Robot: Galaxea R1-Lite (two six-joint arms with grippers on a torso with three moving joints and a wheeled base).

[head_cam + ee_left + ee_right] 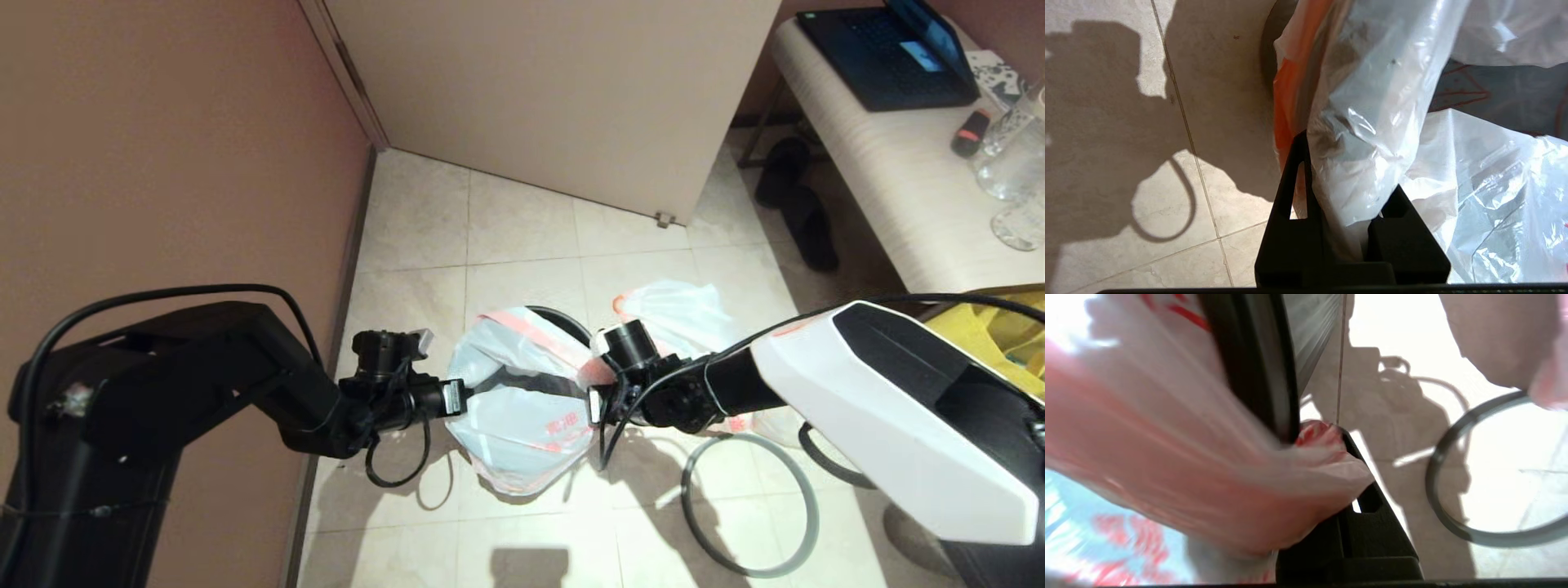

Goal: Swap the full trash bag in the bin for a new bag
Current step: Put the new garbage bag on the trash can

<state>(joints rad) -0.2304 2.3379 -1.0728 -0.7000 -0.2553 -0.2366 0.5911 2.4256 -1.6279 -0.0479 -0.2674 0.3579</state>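
The new bag [522, 408], translucent white with a pink band and red characters, is stretched open over the black bin [565, 318], of which only a strip of rim shows. My left gripper [457, 400] is shut on the bag's left edge, and in the left wrist view the gripper [1348, 163] pinches a fold of the new bag [1372, 122]. My right gripper [592, 402] is shut on the right edge; the new bag [1167, 457] bunches over that gripper [1314, 457]. The full trash bag [673, 306] sits on the floor behind the right wrist. The grey hoop [808, 498] lies loose on the tiles.
A brown wall [163, 163] runs close on the left and a pale door [555, 98] stands ahead. A bench [890, 163] with a laptop and glasses is at the right, black slippers [804, 212] beside it. A yellow tote [1008, 327] lies behind my right arm.
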